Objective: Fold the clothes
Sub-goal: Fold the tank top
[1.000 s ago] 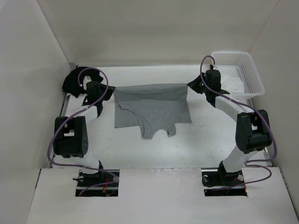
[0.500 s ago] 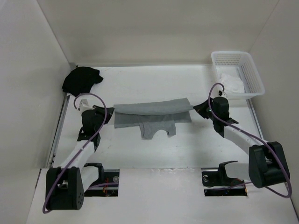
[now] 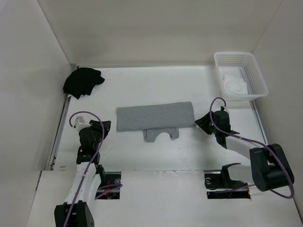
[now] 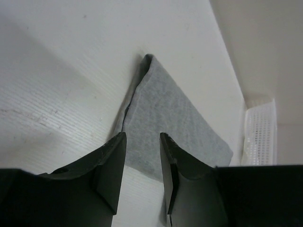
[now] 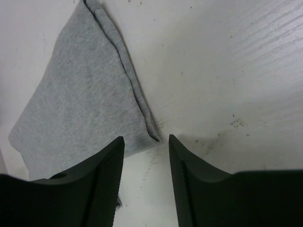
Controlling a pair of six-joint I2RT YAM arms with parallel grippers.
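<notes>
Top external view, nearest first: the left claw [image 3: 102, 126], hard black plastic on a white arm with a looping purple cable, sits low over the matte white surface [image 3: 156, 85], just off the left end of the light heather-grey knit sleeveless top [image 3: 154, 117]. The right claw [image 3: 200, 123], of the same make, sits just off the top's right end. In the left wrist view the left claw [image 4: 142, 138] has its smooth black jaws partly apart with nothing clamped, and the soft grey fabric [image 4: 173, 118] lies flat beyond the tips. In the right wrist view the right claw [image 5: 146, 139] stands wider, its finely ribbed inner faces bare. The top's near corner [image 5: 80, 94] lies between the tips, ungripped, and its stacked edges show thin layers. The surface there is faintly ridged and flecked with dark specks. The top rests mid-surface as a flat, wide band folded over on itself, with its straps and scooped neck poking out from the near edge at the centre. Farther back, well apart from it, a crumpled black garment [image 3: 83, 81] lies in the far left corner. In the far right corner a white plastic lattice basket [image 3: 232, 53] holds a rumpled white cloth [image 3: 235, 84].
</notes>
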